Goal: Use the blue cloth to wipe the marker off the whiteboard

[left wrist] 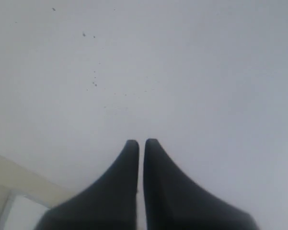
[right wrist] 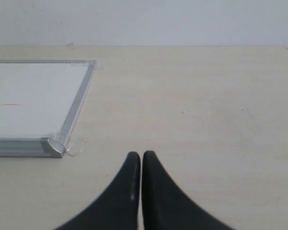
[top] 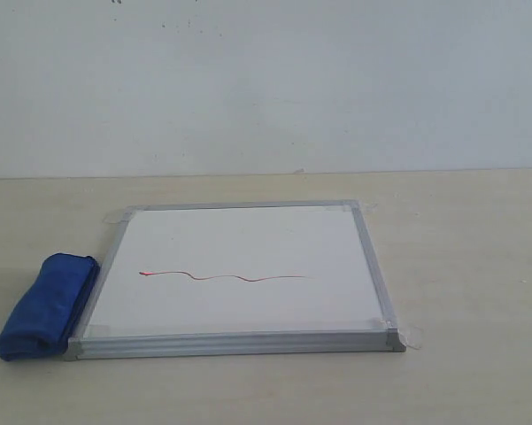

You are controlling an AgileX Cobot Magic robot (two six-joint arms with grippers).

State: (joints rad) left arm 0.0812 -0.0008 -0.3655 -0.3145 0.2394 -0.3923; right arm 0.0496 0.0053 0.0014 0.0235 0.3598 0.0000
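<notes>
Left tool [left wrist: 141, 142]: clenched, empty, facing wall.
Right tool [right wrist: 142, 154]: clenched, empty, over pale surface [right wrist: 206, 105].
Royal-blue rolled cloth [top: 46, 305]: against left edge of silver-framed white board [top: 248, 239].
Wavy red marker line [top: 230, 278]: mid-board.
Advice: open left tool wide; grip cloth's middle.

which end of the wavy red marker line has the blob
The blob sits at the end nearest the rolled royal-blue cloth; the other end tapers thin.
</notes>
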